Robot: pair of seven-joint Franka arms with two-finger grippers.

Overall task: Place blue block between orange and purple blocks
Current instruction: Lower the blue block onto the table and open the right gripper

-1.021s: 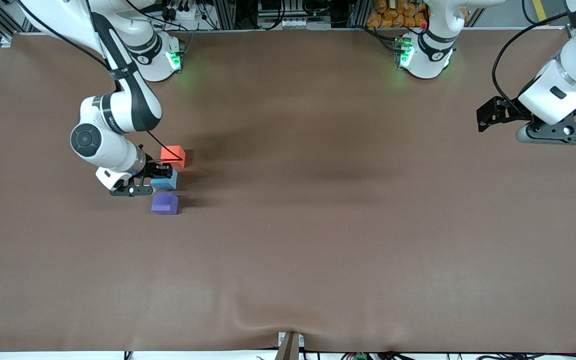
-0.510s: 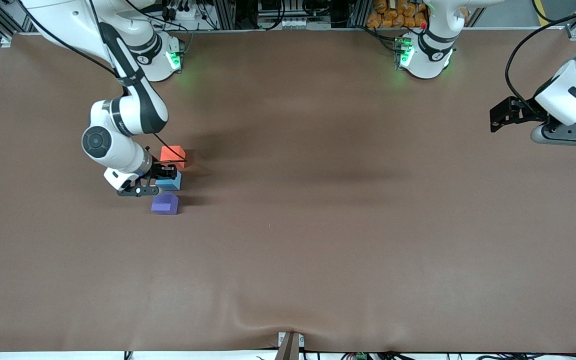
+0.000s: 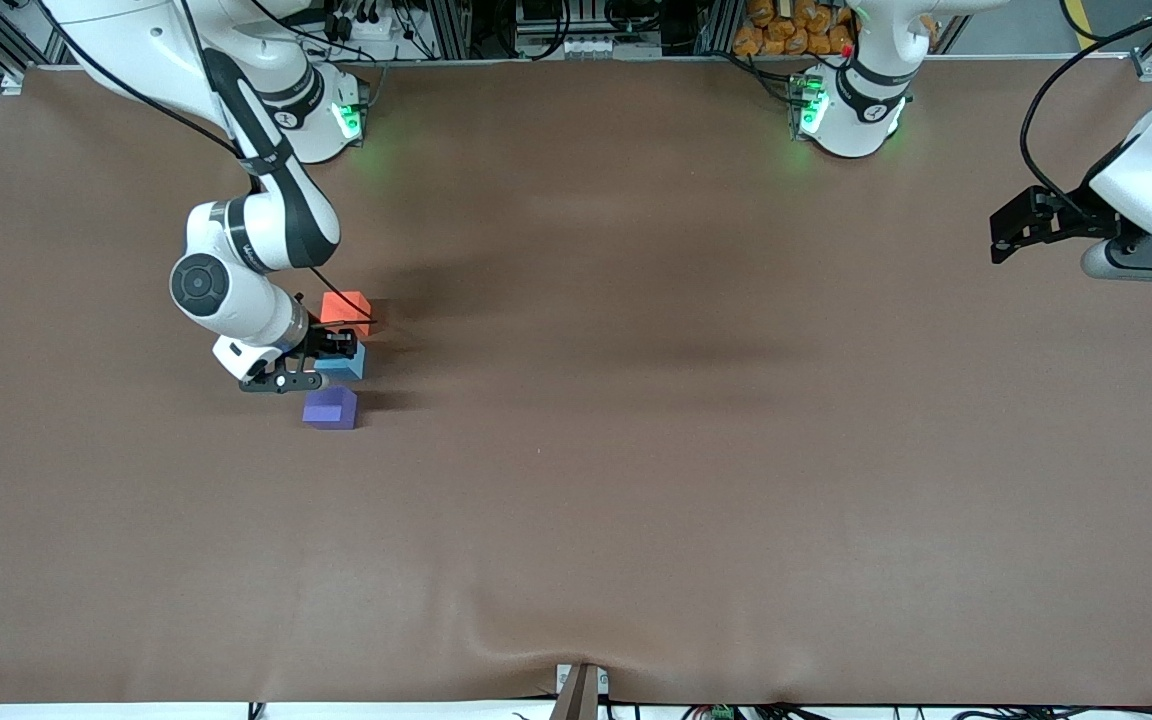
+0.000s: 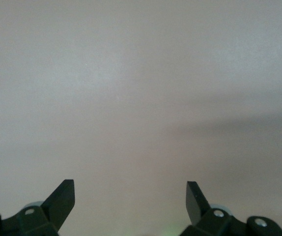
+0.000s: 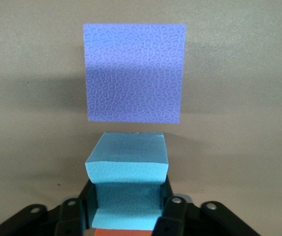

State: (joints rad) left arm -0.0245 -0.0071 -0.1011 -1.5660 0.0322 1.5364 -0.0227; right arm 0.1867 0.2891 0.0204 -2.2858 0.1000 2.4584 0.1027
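Observation:
The light blue block (image 3: 343,364) sits pinched between the fingers of my right gripper (image 3: 333,356), low at the cloth, in the gap between the orange block (image 3: 344,307) and the purple block (image 3: 330,408). In the right wrist view the blue block (image 5: 127,162) is squeezed in at the sides by the right gripper (image 5: 127,196), with the purple block (image 5: 133,72) ahead of it and a strip of the orange block (image 5: 124,232) at the frame's edge. My left gripper (image 3: 1004,235) hangs open and empty at its own end of the table, and the left wrist view shows the left gripper (image 4: 130,194) over bare cloth.
A brown cloth (image 3: 636,450) covers the whole table. It lies flat at the edge nearest the front camera. The two arm bases (image 3: 841,110) stand along the edge farthest from that camera.
My right gripper has shifted the blue block slightly toward the left arm's end, lining it up between the orange and purple blocks. The left arm has drawn back toward its own end.

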